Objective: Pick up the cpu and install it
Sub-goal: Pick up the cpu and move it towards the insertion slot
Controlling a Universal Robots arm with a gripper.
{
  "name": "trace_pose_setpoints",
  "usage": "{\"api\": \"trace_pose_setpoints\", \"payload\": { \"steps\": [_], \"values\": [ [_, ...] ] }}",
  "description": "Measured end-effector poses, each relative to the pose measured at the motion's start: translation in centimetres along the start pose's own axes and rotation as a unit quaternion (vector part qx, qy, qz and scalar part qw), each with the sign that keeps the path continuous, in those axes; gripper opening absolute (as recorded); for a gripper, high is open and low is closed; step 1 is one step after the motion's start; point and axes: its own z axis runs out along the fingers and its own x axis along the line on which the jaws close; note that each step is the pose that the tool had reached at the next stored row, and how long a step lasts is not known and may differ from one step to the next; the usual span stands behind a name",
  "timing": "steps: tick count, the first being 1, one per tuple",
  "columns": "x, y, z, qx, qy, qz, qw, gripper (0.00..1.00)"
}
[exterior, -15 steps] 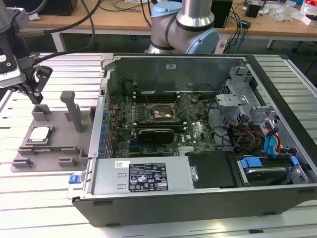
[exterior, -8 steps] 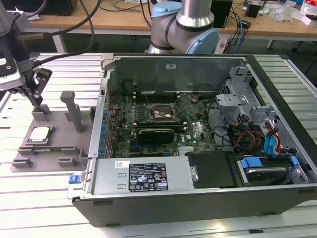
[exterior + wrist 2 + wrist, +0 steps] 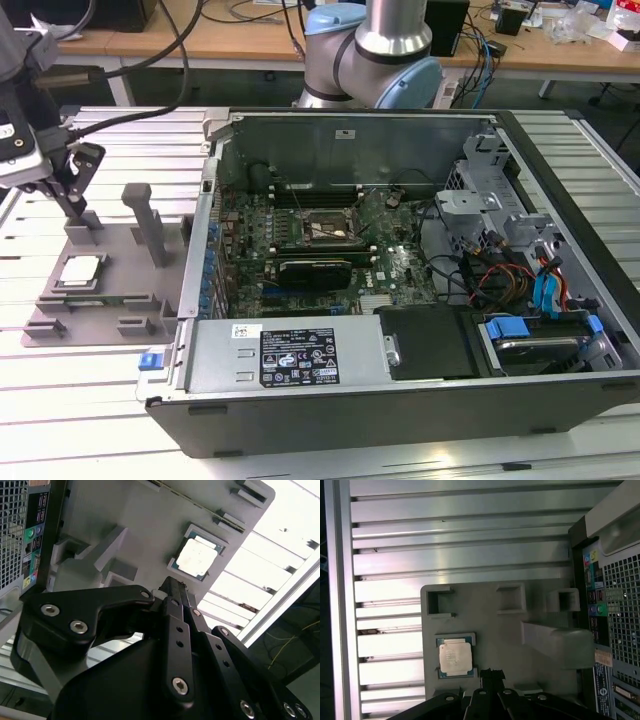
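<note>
At the exterior view's left, the gripper hangs over the back edge of the grey tray, its tips by a small upright block. In both wrist views its fingers lie pressed together with nothing between them. The cpu rests flat in a shallow square recess of the tray, silver top up, near the gripper but not touching it; it shows just beyond the fingertips in both wrist views. Further right in the exterior view, an open computer case lies on the slatted aluminium table, with the black socket frame on its motherboard.
</note>
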Motion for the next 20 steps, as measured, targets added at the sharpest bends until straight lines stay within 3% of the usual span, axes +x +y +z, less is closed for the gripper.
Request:
{"api": "trace_pose_setpoints", "payload": {
  "steps": [11, 20],
  "values": [
    [0.2, -0.07, 1.25, 0.0, 0.0, 0.0, 1.0, 0.11],
    [0.24, -0.14, 2.78, 0.0, 0.0, 0.0, 1.0, 0.11]
  ]
}}
